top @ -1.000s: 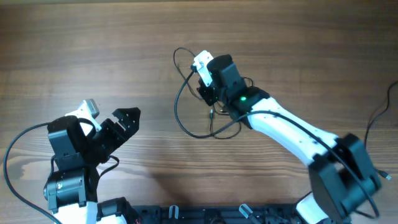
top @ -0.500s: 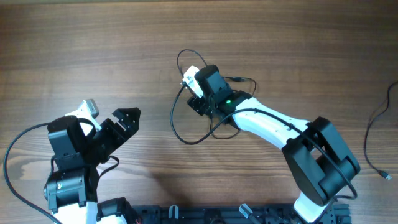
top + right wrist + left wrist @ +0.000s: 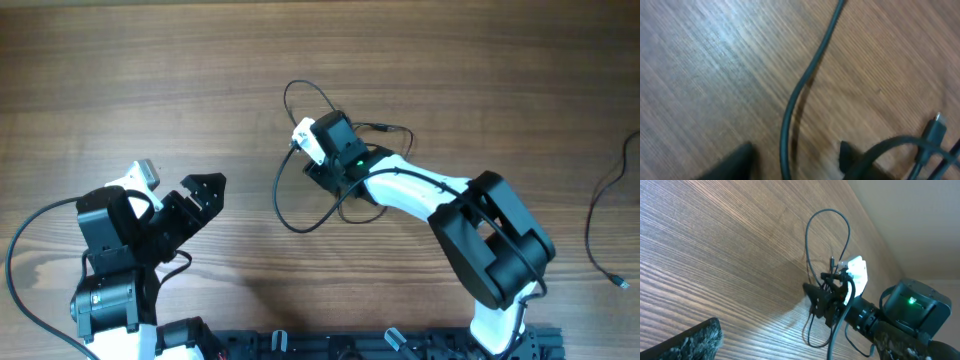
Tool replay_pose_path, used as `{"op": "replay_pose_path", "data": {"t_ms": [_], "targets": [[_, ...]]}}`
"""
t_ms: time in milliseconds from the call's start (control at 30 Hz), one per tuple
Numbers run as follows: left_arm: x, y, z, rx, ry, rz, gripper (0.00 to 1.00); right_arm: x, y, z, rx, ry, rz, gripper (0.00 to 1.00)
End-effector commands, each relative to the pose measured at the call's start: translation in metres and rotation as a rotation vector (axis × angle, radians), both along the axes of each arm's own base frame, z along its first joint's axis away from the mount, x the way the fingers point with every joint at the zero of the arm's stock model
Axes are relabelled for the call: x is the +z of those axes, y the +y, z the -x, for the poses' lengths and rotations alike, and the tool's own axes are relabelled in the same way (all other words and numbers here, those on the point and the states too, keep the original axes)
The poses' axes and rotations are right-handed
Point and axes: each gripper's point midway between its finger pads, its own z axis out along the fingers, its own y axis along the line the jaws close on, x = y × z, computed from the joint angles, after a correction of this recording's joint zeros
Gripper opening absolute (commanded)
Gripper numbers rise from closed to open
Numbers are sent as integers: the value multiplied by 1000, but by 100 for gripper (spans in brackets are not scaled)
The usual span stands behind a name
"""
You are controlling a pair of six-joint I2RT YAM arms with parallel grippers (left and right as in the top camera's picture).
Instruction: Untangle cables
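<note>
Straddles a strand of the cables [image 3: 812,70] with right hand [image 3: 795,157] half-spread, likely to tug the knot loose; parks left hand [image 3: 178,190] wide, aside.

Brown wood-grain table [image 3: 150,80]; pale beige wall [image 3: 920,220] beyond table edge, left wrist view

Thin black cables [image 3: 278,197], loosely tangled loops, lying flat, small plug ends showing.
</note>
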Motion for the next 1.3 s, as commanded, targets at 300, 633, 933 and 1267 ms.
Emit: {"op": "replay_pose_path", "data": {"t_ms": [300,633,933,1267], "targets": [[3,2,-1,-11,-18,-20,100,159,31,-50,-42,-289,-276,4],[3,2,-1,-11,-18,-20,99,272,5,-25,-145,-391,-461,4],[3,2,-1,-11,-17,-20,100,125,-24,61,-815,487,-480,4],[3,2,-1,-11,-18,-20,100,166,-7,86,-358,445,-449,4]]}}
